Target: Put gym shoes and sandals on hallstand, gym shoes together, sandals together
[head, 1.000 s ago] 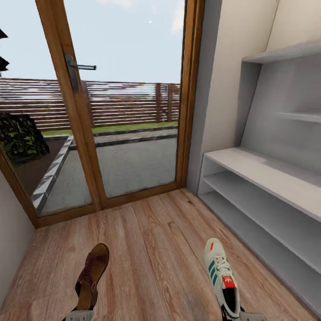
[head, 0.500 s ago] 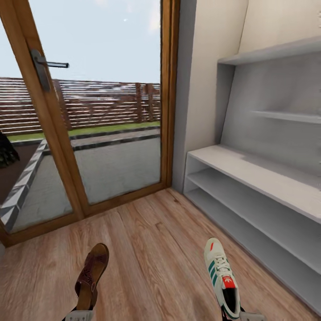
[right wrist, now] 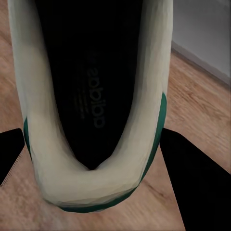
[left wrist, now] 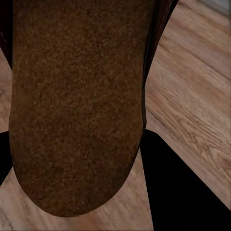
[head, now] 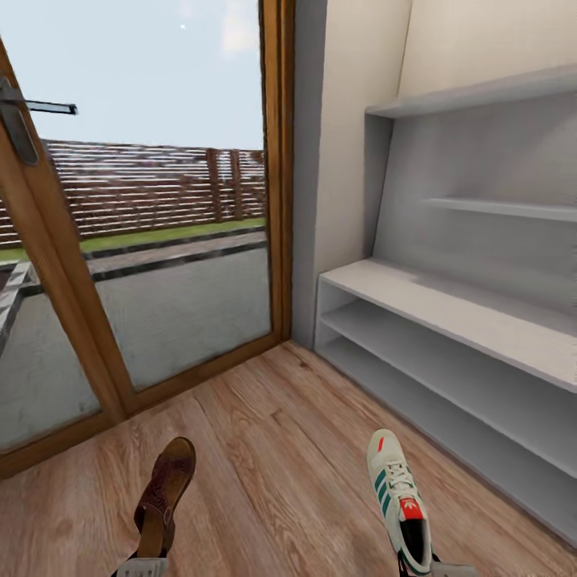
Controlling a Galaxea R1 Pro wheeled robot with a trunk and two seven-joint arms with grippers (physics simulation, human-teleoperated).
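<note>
Sandal (head: 163,495) sits pinched in the left gripper (head: 143,566), sneaker (head: 398,495) apparently in the right gripper (head: 437,567), beside the hallstand (head: 449,308).

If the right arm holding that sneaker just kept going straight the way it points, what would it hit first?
Probably the hallstand: the right gripper points its gym shoe ahead over bare corridor floor, and the low shelves lie beyond, slightly right. Depth is unclear.

There is one brown sandal (head: 164,497), one white gym shoe (head: 398,497), one shoe rack (head: 449,336) and one glass door (head: 144,240).
</note>
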